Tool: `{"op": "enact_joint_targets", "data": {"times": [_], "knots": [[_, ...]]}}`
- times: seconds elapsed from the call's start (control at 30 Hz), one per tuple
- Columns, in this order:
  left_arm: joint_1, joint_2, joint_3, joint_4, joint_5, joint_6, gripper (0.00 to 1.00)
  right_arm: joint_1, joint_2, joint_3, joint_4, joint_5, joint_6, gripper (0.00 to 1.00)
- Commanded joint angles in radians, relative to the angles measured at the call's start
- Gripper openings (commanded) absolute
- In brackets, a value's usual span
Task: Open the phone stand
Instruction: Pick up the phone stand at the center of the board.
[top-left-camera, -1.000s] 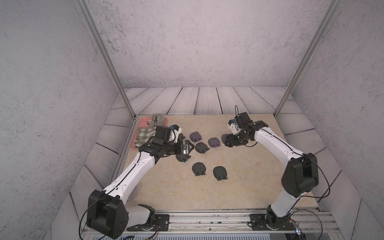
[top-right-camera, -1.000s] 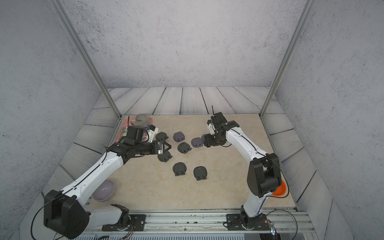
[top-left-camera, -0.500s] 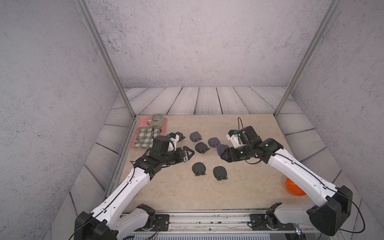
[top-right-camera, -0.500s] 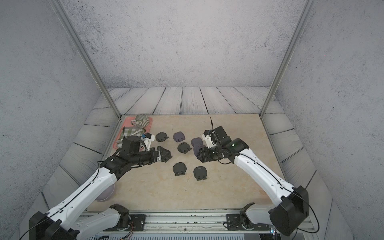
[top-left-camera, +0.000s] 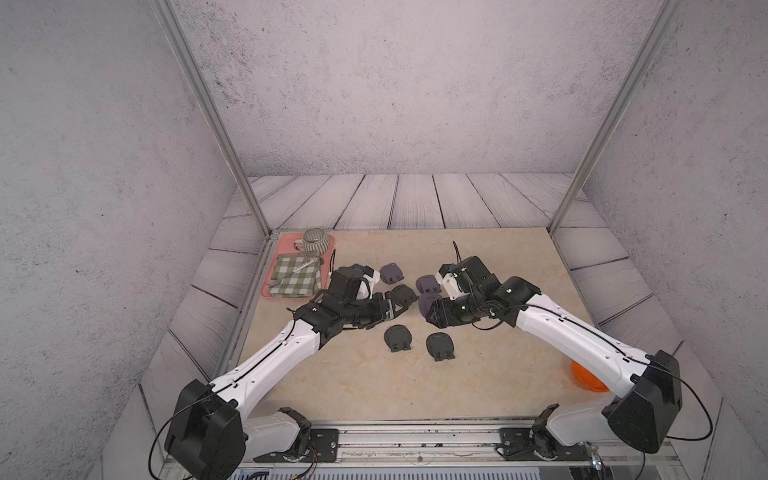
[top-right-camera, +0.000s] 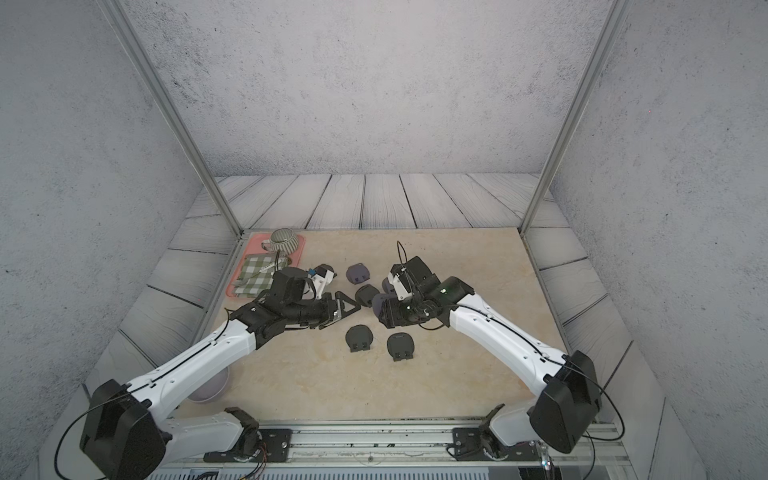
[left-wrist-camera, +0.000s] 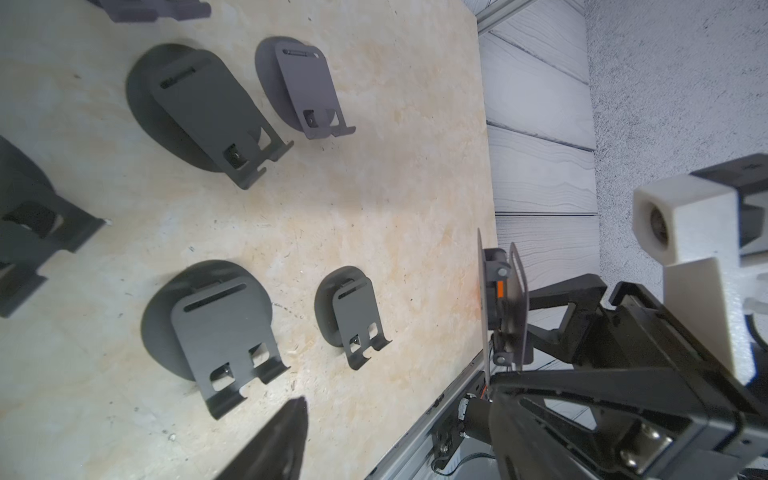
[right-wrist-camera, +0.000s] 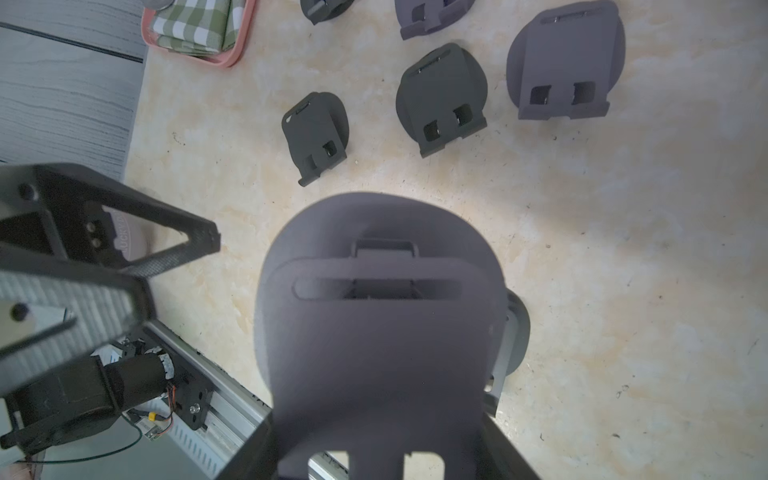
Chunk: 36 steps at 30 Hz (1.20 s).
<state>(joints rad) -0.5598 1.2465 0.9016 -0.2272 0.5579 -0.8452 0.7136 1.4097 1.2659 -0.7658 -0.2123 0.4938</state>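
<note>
Grey phone stand (right-wrist-camera: 374, 332) is clamped in my right tool (top-left-camera: 432, 312). My empty, part-open left tool (top-right-camera: 340, 312) should bite squarely before prying.

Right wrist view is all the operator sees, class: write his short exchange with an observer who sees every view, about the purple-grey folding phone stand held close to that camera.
Operator: Is the purple-grey folding phone stand open yet?
Observer: No. Edge-on in the left wrist view, its two plates lie close together, nearly parallel.
Operator: Anything by the right arm's base?
Observer: An orange bowl, partly behind that arm, in a top view.
</note>
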Motion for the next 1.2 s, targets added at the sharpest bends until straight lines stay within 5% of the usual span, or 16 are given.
{"op": "enact_joint_targets", "data": {"times": [0.0, 0.83, 1.07, 1.17], "knots": [[-0.011, 0.019, 0.05, 0.035, 0.02, -0.003, 0.74, 0.007, 0.011, 0.047, 0.009, 0.008, -0.017, 0.53], [-0.011, 0.153, 0.108, 0.106, 0.065, -0.022, 0.7, 0.053, 0.006, 0.101, 0.056, -0.006, -0.029, 0.52], [-0.011, 0.168, 0.041, 0.316, 0.166, -0.146, 0.55, 0.068, 0.032, 0.139, 0.082, 0.009, -0.021, 0.51], [-0.01, 0.176, 0.018, 0.429, 0.218, -0.207, 0.38, 0.071, 0.053, 0.169, 0.077, 0.017, -0.024, 0.49]]}}
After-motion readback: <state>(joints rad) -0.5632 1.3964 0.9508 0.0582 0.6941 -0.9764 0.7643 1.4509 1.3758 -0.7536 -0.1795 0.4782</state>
